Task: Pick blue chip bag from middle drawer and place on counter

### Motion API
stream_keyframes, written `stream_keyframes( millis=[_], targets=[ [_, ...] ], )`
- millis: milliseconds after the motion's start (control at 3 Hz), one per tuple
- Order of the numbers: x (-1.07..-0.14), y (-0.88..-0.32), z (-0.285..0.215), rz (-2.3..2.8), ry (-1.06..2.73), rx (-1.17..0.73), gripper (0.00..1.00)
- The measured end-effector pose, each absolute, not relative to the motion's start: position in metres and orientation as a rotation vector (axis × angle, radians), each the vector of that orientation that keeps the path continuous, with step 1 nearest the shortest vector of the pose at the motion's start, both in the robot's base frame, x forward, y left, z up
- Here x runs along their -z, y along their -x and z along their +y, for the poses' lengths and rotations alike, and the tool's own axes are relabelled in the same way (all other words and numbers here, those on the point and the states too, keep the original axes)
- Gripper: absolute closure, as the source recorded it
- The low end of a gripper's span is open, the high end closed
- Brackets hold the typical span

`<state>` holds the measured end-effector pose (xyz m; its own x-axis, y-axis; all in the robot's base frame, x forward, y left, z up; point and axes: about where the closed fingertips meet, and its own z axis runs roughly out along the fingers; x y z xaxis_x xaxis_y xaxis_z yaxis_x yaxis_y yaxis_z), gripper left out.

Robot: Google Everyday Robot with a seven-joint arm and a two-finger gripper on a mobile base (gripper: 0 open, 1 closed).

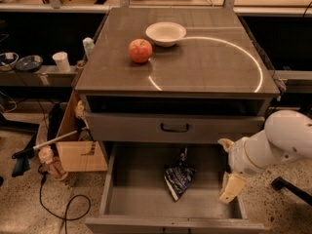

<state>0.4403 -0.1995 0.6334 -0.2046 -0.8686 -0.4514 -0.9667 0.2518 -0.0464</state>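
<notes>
The bag [178,179] lay crumpled on the floor of the open drawer [141,201], near its middle and slightly toward the back. The gripper [230,188] hung at the drawer's right wall, pointing down, to the right of the bag and apart from it (whether it was spread or pressed together could not be told). The white arm [280,139] reached in from the right. On the counter [209,65] sat an apple [140,50] and, just behind it, a white bowl [165,33].

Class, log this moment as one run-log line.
pincer: over middle drawer right side | blue chip bag: on drawer floor, ungrasped | counter: apple, bowl
</notes>
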Motion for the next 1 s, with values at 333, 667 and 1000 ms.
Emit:
stream_keyframes(
  millis=[333,667,1000],
  targets=[
    [-0.600,-0.432,-0.196,2.178,1.646,-0.296,0.00],
    [-0.544,-0.441,-0.180,2.196,1.615,-0.224,0.00],
    [-0.542,-0.444,-0.176,2.193,1.613,-0.231,0.00]
  ],
)
